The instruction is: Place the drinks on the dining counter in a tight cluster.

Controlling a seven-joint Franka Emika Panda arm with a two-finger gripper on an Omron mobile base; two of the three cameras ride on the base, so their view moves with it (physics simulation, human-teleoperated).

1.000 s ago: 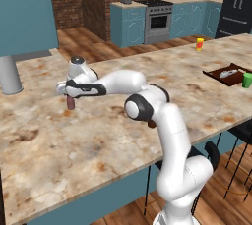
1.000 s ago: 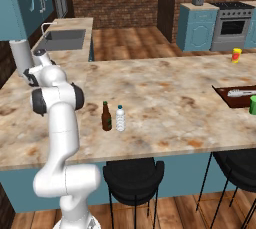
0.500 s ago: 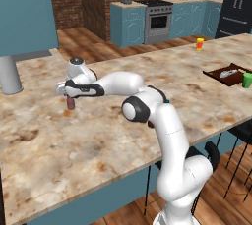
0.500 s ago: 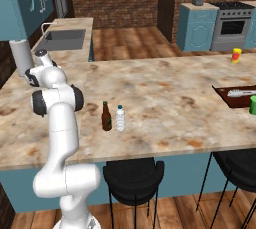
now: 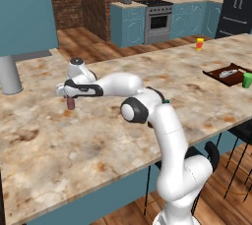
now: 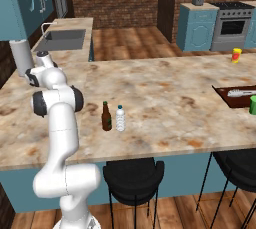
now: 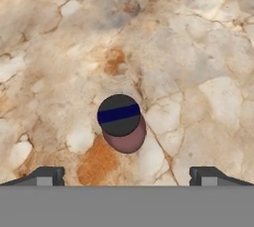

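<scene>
One maroon can [image 7: 121,124] upright — centred beneath wide-open jaws

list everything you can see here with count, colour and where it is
maroon can: 1, dark maroon, far left of the dining counter, under the open fingers
brown bottle: 1, brown glass, near edge of the counter, beside the water bottle
water bottle: 1, pale clear, just right of the brown bottle
dining counter: 1, beige stone with brown blotches, across the foreground
tray: 1, dark brown, right end of the counter
green cup: 1, green, by the tray
yellow-and-red container: 1, far edge of the counter
grey cylinder: 1, left end of the counter
stove: 1, steel, in the teal cabinets behind
stools: black, under the counter edge
gripper: 1, white with dark fingers, open above the can
</scene>
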